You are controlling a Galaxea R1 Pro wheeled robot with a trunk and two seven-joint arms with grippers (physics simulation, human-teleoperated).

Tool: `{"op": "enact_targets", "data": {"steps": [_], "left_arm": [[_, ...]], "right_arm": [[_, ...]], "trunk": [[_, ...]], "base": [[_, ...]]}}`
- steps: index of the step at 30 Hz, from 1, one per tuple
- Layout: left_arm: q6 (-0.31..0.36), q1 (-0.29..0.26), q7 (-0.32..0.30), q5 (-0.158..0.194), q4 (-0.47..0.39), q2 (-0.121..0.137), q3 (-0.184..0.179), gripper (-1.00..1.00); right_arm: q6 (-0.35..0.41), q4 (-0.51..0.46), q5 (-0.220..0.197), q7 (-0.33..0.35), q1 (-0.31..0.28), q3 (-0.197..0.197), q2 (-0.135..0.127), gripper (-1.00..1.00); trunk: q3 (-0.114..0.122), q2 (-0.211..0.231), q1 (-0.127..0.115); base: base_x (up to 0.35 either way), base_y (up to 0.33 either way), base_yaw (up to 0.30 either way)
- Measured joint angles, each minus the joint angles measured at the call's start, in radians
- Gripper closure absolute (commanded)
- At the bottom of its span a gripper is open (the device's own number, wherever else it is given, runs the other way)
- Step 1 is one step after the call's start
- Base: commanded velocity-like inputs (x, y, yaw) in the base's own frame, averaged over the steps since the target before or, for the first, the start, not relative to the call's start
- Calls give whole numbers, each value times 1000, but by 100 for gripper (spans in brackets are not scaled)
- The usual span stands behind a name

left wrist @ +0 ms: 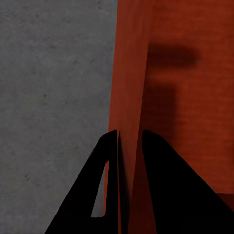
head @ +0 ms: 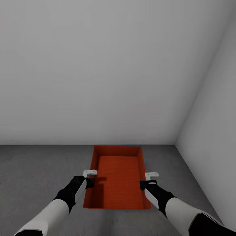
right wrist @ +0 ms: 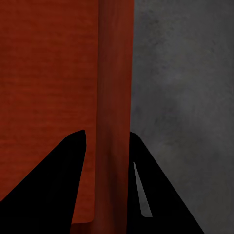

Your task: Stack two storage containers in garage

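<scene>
One orange-red storage container [head: 118, 177] lies lengthwise in front of me on the dark grey concrete floor [head: 39, 170] of the garage, close to the back wall. My left gripper [head: 91, 182] is at its left long wall, and in the left wrist view the left gripper [left wrist: 129, 134] is pinched on that thin wall [left wrist: 130, 73]. My right gripper [head: 144, 184] straddles the right long wall. In the right wrist view the right gripper [right wrist: 107, 134] has one finger inside the bin, with a small gap to the wall [right wrist: 116, 87]. I cannot tell whether the bin rests on the floor.
A plain pale grey back wall [head: 98, 82] rises just behind the container. A side wall [head: 213, 131] closes the corner at the right. Bare concrete floor [left wrist: 48, 97] stretches to the left, and a narrower strip of floor [right wrist: 185, 97] lies to the right.
</scene>
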Motion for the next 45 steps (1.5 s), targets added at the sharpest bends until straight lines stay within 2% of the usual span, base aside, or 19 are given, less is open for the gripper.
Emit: {"op": "enact_targets", "data": {"steps": [45], "left_arm": [[0, 0, 0, 0, 0, 0, 0, 100]], "right_arm": [[0, 0, 0, -1, 0, 0, 0, 100]], "trunk": [[-214, -315, 173]], "base": [[0, 0, 0]]}}
